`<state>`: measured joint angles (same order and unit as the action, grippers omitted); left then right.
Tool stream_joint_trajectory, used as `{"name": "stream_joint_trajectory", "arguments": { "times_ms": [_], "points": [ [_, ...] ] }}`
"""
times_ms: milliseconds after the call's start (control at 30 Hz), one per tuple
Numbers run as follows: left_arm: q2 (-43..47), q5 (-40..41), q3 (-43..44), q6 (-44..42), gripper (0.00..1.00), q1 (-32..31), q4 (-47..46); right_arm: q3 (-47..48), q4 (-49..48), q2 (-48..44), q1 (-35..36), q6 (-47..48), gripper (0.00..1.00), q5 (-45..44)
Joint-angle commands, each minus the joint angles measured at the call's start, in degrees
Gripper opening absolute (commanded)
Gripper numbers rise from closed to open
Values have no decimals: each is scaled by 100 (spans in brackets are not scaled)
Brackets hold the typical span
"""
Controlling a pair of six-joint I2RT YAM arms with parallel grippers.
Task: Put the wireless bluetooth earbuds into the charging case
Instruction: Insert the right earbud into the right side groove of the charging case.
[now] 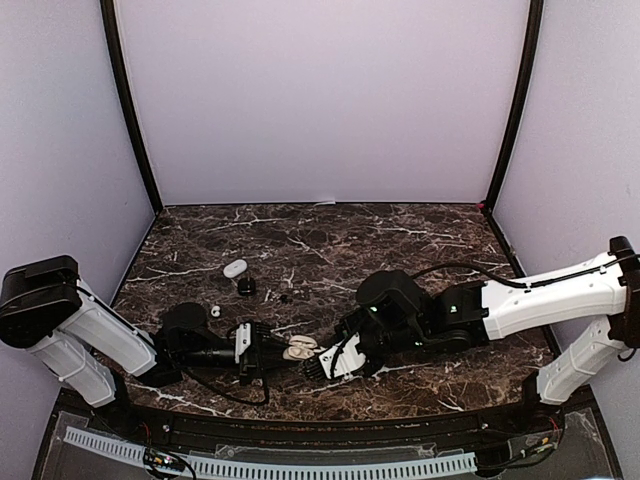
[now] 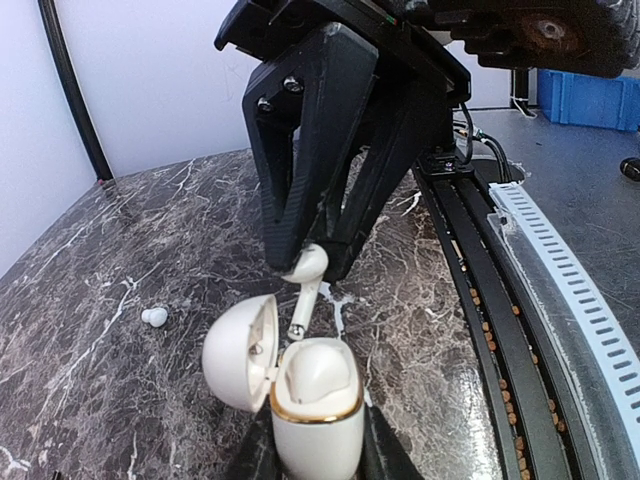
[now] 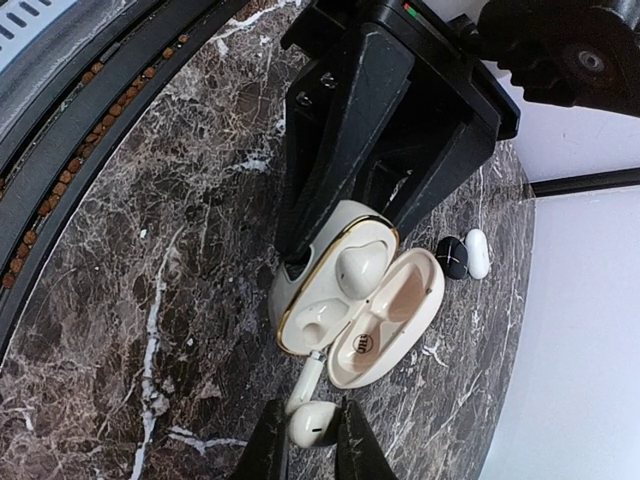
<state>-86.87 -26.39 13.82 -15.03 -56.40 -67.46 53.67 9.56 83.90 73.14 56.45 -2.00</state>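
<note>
White earbud [image 3: 312,421] nipped in right tool [image 3: 308,446], left tool [image 2: 315,452] clamping case [image 2: 316,395], loose earbud [image 2: 154,317] nearby.

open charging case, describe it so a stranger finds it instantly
On the dark marble table, look at the middle of the near edge. There the left gripper clamps a glossy cream charging case with a gold rim. Unlike the small white pod and black pod farther back, its lid hangs open, one white earbud seated inside.
</note>
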Motion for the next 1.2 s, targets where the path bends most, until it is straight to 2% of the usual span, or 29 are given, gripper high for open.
{"name": "stream_joint_trajectory", "arguments": {
  "times_ms": [0,467,1167],
  "points": [
    [159,-112,66,-94,13,6,-143,57,-106,-80,86,-74,0,142],
    [136,-150,60,-151,13,6,-144,-58,-144,-255,79,-186,0,253],
    [59,-349,84,-322,13,-19,-78,317,112,303,84,-185,0,402]
  ]
}}
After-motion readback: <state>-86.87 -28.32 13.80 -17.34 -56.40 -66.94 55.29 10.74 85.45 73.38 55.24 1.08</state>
